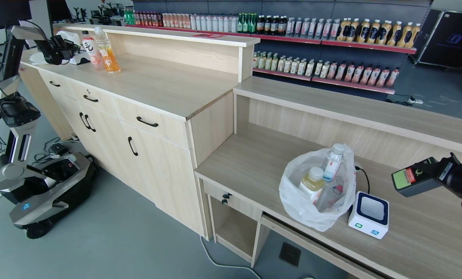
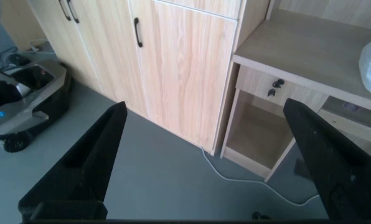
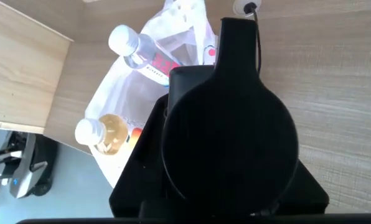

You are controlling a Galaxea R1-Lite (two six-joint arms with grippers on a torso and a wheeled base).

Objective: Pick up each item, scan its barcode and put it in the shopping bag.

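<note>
The right tool (image 1: 442,175) is clenched on a dark boxed item above the surface (image 1: 428,240), near the shopping bag (image 1: 300,205). The left tool (image 2: 204,162) hangs released over the floor (image 2: 160,186). Two bottles (image 1: 312,184) stand in the slack bag, just beside a white reader box (image 1: 368,215). A low swing of the held item could, I judge, knock that box or tip the leaning taller bottle. The bag's loose rim might also snag it.

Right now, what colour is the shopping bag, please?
The bag is translucent white; head view shows it best.

Head camera high, looking down over counter (image 1: 254,155); both wrist cameras face down, sharing shopping bag (image 1: 297,201)
</note>
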